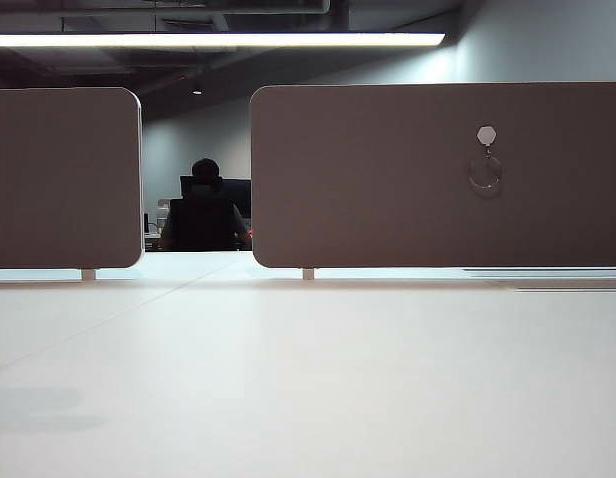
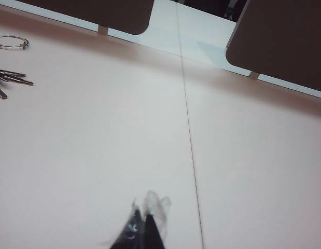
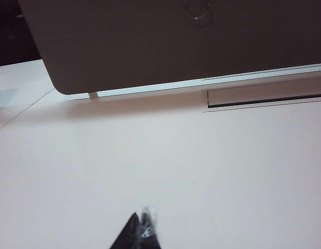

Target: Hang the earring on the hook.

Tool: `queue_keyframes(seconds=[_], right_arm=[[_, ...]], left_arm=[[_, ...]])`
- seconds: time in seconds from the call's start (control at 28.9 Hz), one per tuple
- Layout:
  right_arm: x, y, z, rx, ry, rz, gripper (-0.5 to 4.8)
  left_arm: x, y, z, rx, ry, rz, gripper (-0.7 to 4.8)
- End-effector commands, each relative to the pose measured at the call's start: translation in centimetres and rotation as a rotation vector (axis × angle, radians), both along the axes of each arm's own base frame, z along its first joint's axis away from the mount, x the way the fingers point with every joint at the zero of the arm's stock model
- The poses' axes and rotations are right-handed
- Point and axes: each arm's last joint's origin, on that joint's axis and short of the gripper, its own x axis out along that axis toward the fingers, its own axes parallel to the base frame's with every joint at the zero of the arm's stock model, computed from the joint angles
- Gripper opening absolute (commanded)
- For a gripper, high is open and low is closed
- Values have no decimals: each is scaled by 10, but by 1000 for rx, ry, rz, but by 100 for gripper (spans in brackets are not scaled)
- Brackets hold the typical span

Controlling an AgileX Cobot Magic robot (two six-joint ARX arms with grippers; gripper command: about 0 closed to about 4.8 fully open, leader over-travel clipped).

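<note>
One earring [image 1: 485, 173] dangling straight down from hook [image 1: 487, 135]; left fingers [image 2: 142, 228] closed; right fingers [image 3: 141, 232] closed, empty.

Our exterior camera sits low on the table [image 1: 308, 378], facing level at two panels; the earring [image 1: 485, 173] hangs on the right panel [image 1: 437, 179]. Each wrist camera looks down past its closed jaws. Beyond the left gripper [image 2: 142, 228] lies the gap between panels; beyond the right gripper [image 3: 142, 228], that right panel [image 3: 176, 41] again, nearer.
</note>
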Motion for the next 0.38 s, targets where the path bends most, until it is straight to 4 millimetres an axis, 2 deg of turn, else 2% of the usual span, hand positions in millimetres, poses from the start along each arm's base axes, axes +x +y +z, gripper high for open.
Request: queue_keyframes(seconds=[0.03,0.38], right_arm=[[0,-3,0,3,-10,-32,-5],[0,-5,0,3,-10,-53,-5]], left_arm=[[0,0,1,1,-6,2,-4],[0,0,1,1,-6,1,-4]])
